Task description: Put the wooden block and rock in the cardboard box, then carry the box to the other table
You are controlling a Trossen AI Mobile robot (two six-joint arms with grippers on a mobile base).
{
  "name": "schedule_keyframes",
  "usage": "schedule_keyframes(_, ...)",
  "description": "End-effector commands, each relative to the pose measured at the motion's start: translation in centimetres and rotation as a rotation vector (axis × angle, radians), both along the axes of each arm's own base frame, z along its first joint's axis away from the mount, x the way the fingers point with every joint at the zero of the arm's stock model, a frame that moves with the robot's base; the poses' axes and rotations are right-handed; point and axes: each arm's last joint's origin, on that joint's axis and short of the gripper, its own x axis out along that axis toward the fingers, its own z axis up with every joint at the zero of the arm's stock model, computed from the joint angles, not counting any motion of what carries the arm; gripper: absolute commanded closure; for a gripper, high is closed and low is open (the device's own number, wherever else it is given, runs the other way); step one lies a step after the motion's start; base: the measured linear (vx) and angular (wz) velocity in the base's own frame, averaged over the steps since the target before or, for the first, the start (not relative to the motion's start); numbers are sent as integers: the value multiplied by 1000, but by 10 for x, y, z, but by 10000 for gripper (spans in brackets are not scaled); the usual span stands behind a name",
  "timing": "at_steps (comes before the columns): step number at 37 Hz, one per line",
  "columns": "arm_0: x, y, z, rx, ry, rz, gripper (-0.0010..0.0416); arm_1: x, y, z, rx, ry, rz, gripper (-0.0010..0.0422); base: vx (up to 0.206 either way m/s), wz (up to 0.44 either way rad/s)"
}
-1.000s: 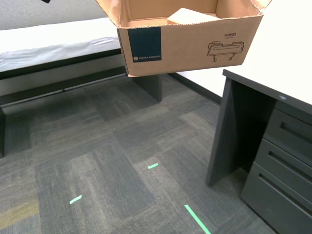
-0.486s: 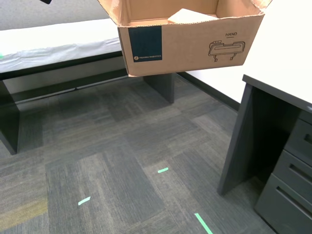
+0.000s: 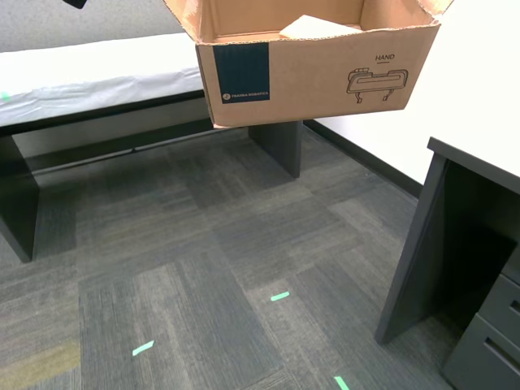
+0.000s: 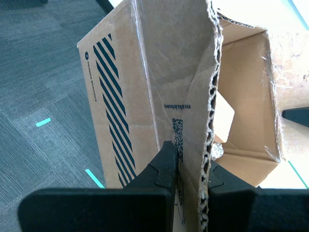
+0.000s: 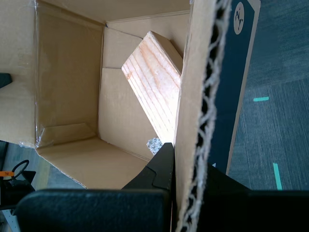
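Note:
The cardboard box (image 3: 309, 77) hangs in the air at the top of the exterior view, its navy label and line drawing facing the camera. Inside it lies the pale wooden block (image 3: 313, 27) (image 5: 154, 87). The small speckled rock (image 5: 154, 144) rests on the box floor beside the block. My first gripper (image 5: 190, 169) is shut on one corrugated side wall (image 5: 203, 96). My second gripper (image 4: 190, 169) is shut on the opposite wall (image 4: 183, 72). Neither gripper shows in the exterior view. The other table (image 3: 81, 77), draped in a wrinkled white sheet, stands behind the box toward the exterior view's left.
Grey carpet tiles (image 3: 203, 244) with short green tape marks (image 3: 280, 296) spread below the box. A dark desk with drawers (image 3: 479, 268) stands at the exterior view's right edge. The white-sheeted table rests on dark legs (image 3: 280, 146), with a white wall behind on the right.
The whole floor scene has slid toward the exterior view's right, so the camera has moved. The desk has drifted toward the edge and more of the white-sheeted table shows. The box stays fixed in view.

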Motion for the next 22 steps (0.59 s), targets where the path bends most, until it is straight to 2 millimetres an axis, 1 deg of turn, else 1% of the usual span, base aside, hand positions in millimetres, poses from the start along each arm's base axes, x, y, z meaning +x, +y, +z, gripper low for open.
schedule_keyframes(1,0,1,2,17,-5,12,406,0,-1,2,-12,-8,-4,413,124,-62)
schedule_keyframes(13,0,1,2,18,-7,12,406,1,0,2,2,-20,37,412,121,-69)
schedule_keyframes(22,0,1,2,18,-6,12,406,1,0,2,8,-26,32,412,117,18)
